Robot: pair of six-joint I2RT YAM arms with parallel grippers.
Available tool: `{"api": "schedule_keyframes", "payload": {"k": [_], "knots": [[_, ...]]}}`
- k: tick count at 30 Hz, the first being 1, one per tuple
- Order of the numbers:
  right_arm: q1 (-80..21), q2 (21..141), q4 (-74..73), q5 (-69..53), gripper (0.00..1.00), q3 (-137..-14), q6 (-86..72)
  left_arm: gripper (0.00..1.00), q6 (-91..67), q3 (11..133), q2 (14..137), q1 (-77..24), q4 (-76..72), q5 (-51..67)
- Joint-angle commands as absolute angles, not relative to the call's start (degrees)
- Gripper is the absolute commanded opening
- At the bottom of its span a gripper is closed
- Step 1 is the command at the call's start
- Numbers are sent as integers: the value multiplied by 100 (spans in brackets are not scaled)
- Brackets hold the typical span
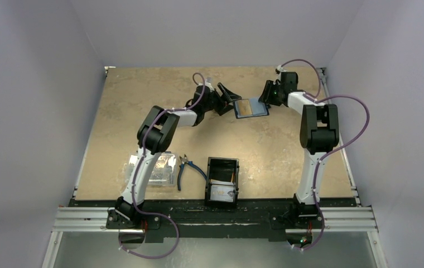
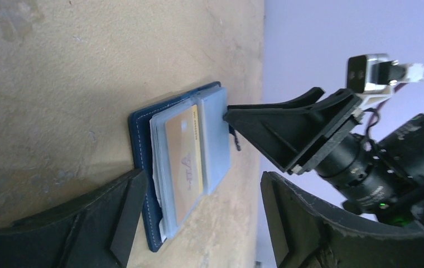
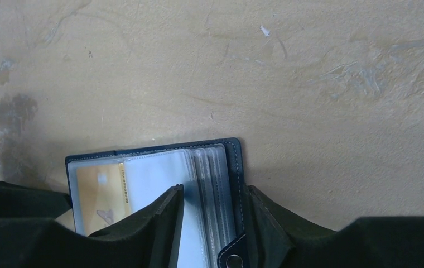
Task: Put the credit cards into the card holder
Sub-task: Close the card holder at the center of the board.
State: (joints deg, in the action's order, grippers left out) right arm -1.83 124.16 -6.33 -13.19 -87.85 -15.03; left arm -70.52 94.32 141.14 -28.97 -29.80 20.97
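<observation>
Two arms meet in the upper middle of the overhead view, above the tan worktop, and the navy card holder lies open on it between them. The left arm reaches in from the left with the left jaws spread wide and holding nothing. In its wrist view the two fingers fill the bottom corners of the picture, one on either side of the holder. One orange-yellow card sits in a clear sleeve on the holder's inner face (its print is too blurred to read). The right arm comes in from the right, and the right jaws are about half closed around the holder's edge. In the right wrist view one of its fingers lies on the stack of clear sleeves. The other is against the outside of the navy cover, beside the snap tab at the bottom of the frame, with sleeves and cover lying between them. Near the bottom centre of the overhead view a black tray holds pale cards, well apart from the holder. Left of the tray lie blue-handled pliers, and left of those a clear plastic box, partly behind the left arm.
</observation>
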Motion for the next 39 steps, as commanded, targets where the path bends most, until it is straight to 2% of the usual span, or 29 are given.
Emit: {"api": "schedule_keyframes", "payload": {"k": [1, 10, 18, 26, 31, 39], "knots": [[-193, 12439, -896, -1601, 48, -8782, -1685, 80, -8084, 9221, 14497, -2988, -3678, 2687], [-185, 12371, -259, -2782, 47, -8272, -2584, 80, -8803, 9205, 14267, -2988, -5173, 3061], [-193, 12081, 1516, -3786, 46, -7160, -4278, 79, -8739, 9235, 14045, -3021, -5464, 3073], [-181, 11575, 1776, -3620, 52, -6544, -4429, 79, -8777, 9355, 14200, -3100, -5541, 3182], [-176, 11202, 378, -2666, 55, -6807, -3188, 79, -8650, 9342, 14141, -3167, -5477, 3299], [-214, 10391, -403, -1478, 57, -6505, -2213, 79, -7871, 9204, 13864, -3195, -4674, 3374]]}}
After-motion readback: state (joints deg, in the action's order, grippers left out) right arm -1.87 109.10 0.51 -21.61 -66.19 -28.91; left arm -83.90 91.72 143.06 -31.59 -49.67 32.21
